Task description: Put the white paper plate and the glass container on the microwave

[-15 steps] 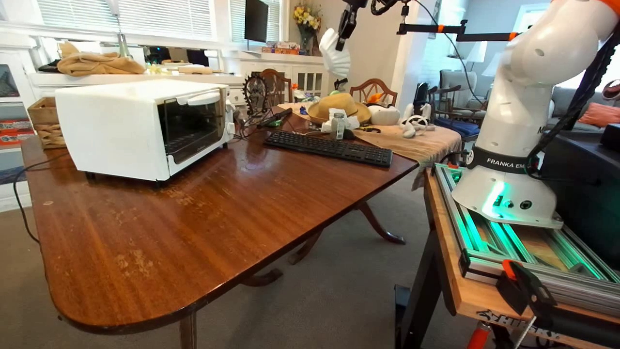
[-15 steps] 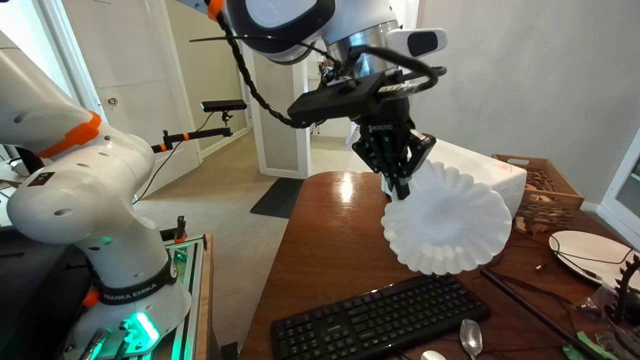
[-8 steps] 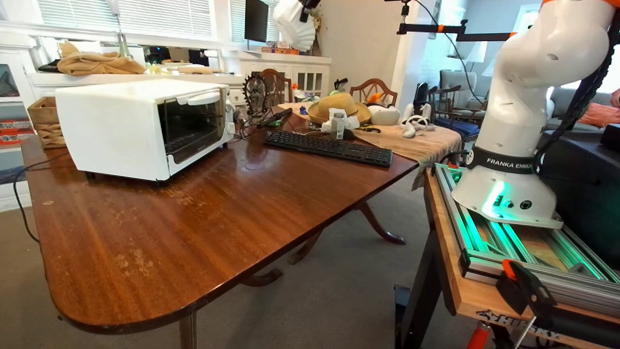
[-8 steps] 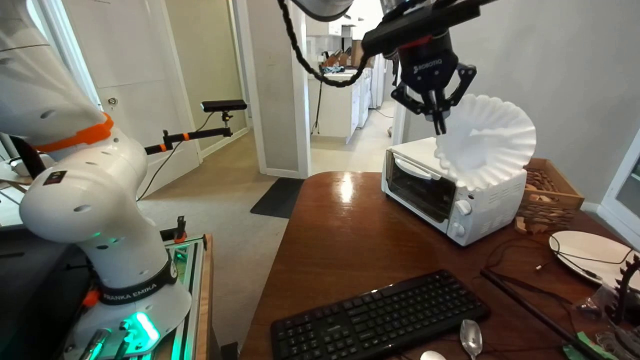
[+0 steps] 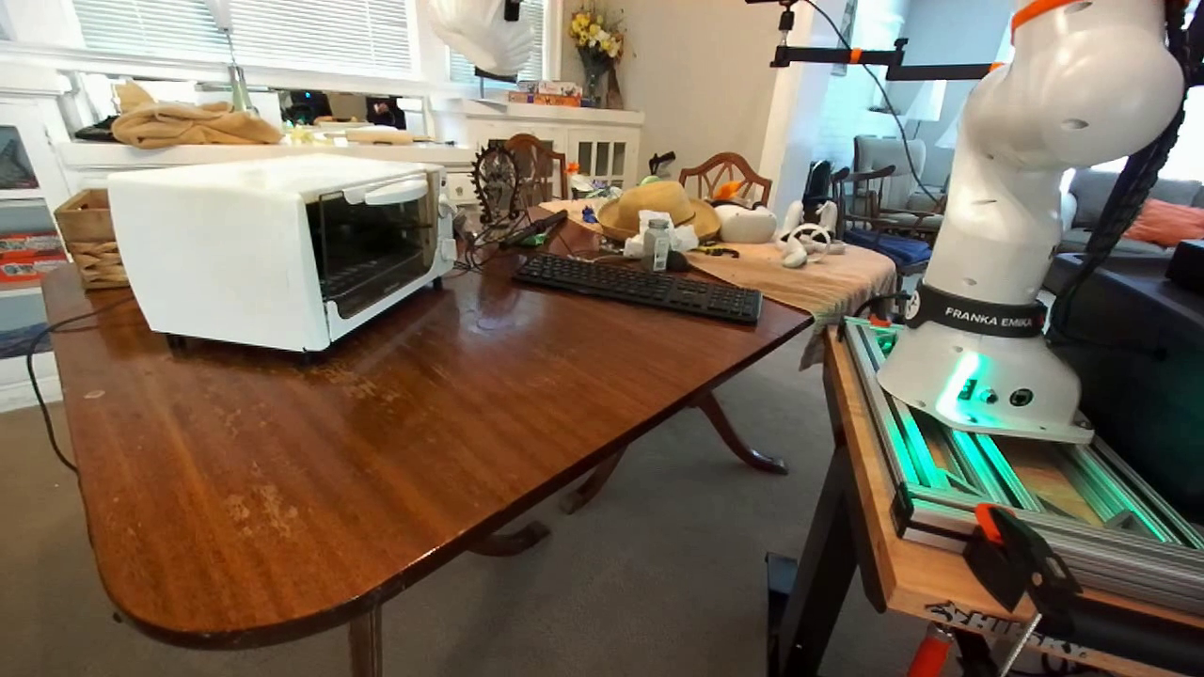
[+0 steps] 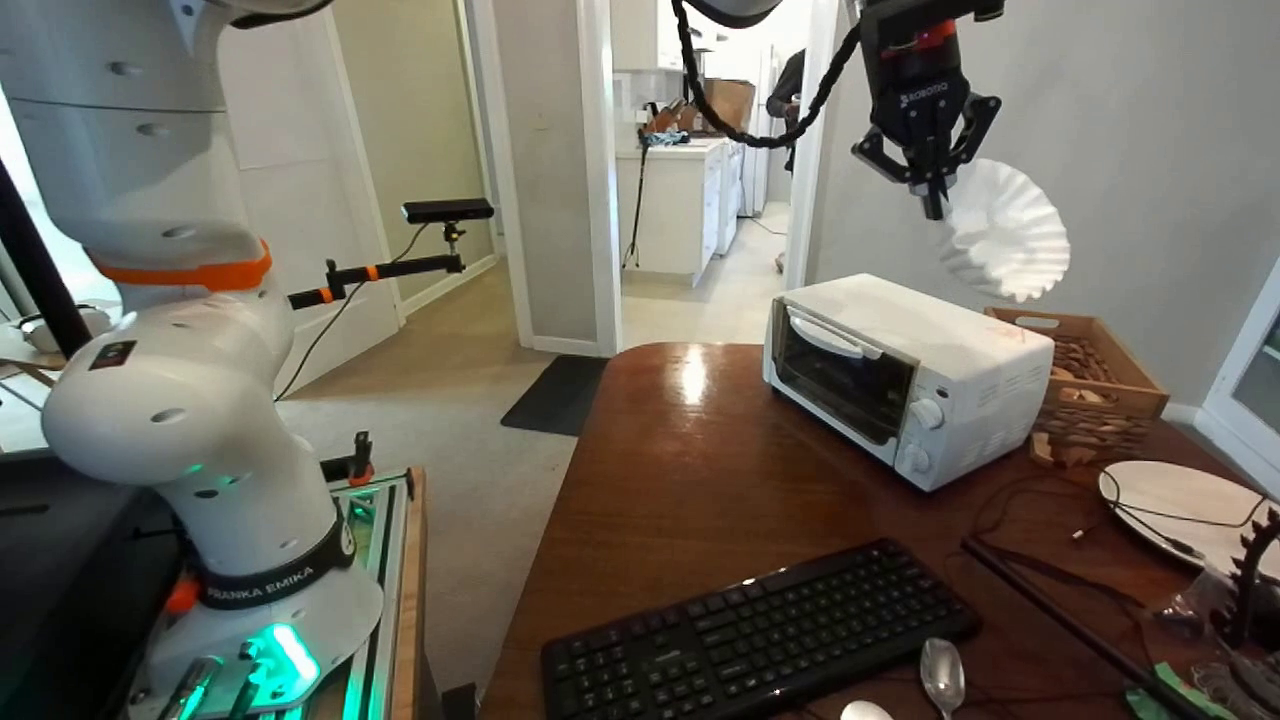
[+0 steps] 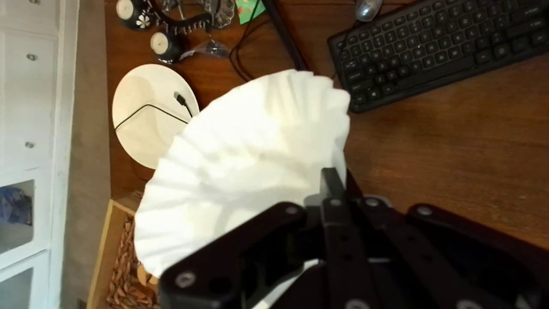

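One robot arm [image 6: 165, 400] fills the left of the frame in an exterior view. At lower centre a black keyboard [image 6: 760, 630] lies on the brown table [image 6: 660, 500]. Right of centre sits the microwave [image 6: 910, 345], its long axis running from upper left to lower right. At upper right the gripper [image 6: 935, 205] hangs higher than the microwave, its fingers together and clamped on the rim of the white paper plate [image 6: 1008, 232]. That plate spreads rightward from the grip, steeply tilted and apart from the microwave; being round, it has no long axis to match, so I judge its tilt matters most. The coming move seems to turn on height: the microwave's top lies below the gripper, though whether straight beneath it I cannot tell. Let go at this tilt, the plate could slide off. At far right are a basket [image 6: 1105, 420] and, lower, a flat plate [image 6: 1185, 490].

In an exterior view the microwave stands at left, the paper plate is at the top edge, and a glass jar [image 5: 656, 244], probably the glass container, is just right of centre by the keyboard, not yet placed.
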You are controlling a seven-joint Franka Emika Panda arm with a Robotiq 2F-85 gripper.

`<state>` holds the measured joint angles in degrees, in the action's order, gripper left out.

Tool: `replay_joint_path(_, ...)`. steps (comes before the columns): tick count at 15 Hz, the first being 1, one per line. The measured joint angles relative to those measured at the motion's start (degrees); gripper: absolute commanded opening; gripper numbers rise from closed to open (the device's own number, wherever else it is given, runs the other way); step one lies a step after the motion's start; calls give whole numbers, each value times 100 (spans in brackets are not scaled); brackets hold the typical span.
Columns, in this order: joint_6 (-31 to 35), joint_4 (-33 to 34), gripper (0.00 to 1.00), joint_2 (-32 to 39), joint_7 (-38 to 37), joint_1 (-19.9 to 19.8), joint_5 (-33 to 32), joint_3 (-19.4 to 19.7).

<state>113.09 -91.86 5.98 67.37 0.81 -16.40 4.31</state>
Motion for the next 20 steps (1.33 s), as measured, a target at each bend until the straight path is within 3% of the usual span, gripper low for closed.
replay_joint_path(6,-559,1663,1,1175,523,97,-1068,-316)
replay_joint_path(14,-609,1961,0,1448,781,154,-1108,-460)
replay_joint_path(20,-584,2923,0,2749,875,928,-1311,-736)
